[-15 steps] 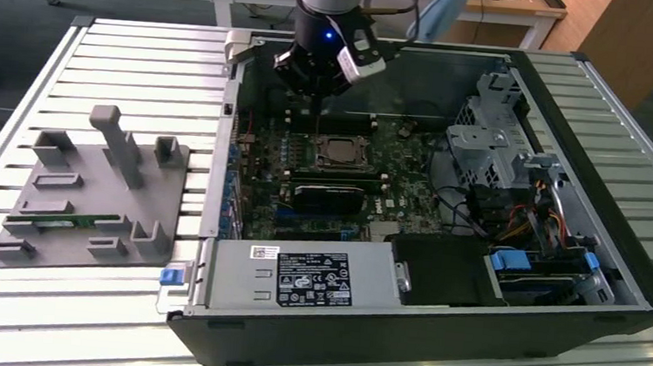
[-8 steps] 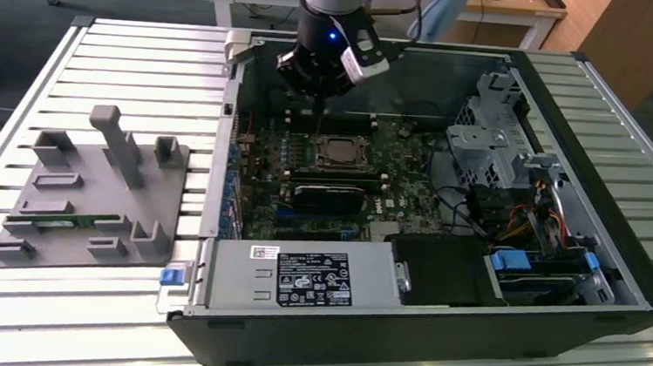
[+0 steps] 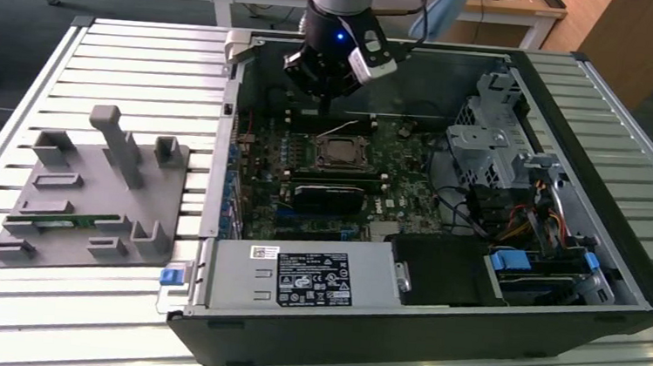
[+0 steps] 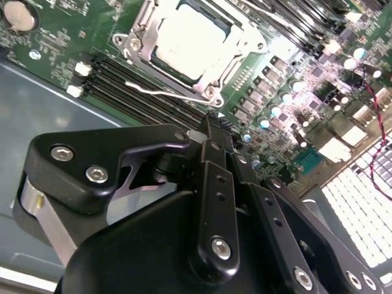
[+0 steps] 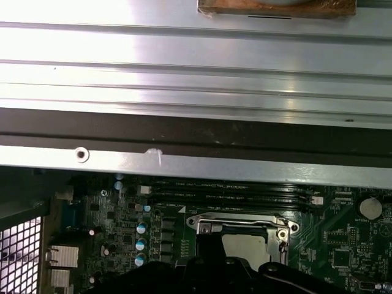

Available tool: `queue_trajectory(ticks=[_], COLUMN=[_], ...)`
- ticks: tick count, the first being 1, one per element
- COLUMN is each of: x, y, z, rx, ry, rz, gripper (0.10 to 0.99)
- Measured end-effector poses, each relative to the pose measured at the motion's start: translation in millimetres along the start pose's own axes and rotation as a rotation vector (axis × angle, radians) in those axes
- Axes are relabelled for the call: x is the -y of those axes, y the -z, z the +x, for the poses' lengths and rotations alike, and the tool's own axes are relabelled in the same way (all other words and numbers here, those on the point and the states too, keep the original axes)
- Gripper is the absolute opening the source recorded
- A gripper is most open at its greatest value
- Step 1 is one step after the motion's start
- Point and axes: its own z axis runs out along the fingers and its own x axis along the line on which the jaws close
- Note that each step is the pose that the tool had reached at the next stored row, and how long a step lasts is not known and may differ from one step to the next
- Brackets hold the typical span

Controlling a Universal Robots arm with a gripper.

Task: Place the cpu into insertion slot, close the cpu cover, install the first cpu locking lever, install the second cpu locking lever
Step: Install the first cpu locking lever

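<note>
Our gripper (image 3: 325,104) hangs in the upper middle of the exterior view, just above the motherboard (image 3: 401,202) inside the open computer case (image 3: 407,347). We see it closed to a narrow tip, holding nothing. Just below it in that frame, the cpu (image 3: 338,152) sits in the insertion slot (image 4: 158,59), its dull silver top showing. In both wrist views we see the cpu cover (image 4: 244,44) lying flat around the chip. A thin wire lever (image 4: 165,93) runs along one edge of the cover, its free end sticking out over the memory slots (image 4: 122,82).
</note>
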Motion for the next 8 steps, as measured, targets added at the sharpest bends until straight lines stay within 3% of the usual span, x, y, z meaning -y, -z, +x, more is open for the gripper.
queue_trajectory(ticks=[6, 7, 8], x=[0.2, 0.2, 0.4], y=[-0.3, -0.4, -0.7], z=[-3.6, -3.7, -3.7], rx=[0.0002, 0.0003, 0.0008], ry=[-0.001, -0.001, 0.0], rz=[0.0, -0.004, -0.02], gripper=[0.106, 0.106, 0.106])
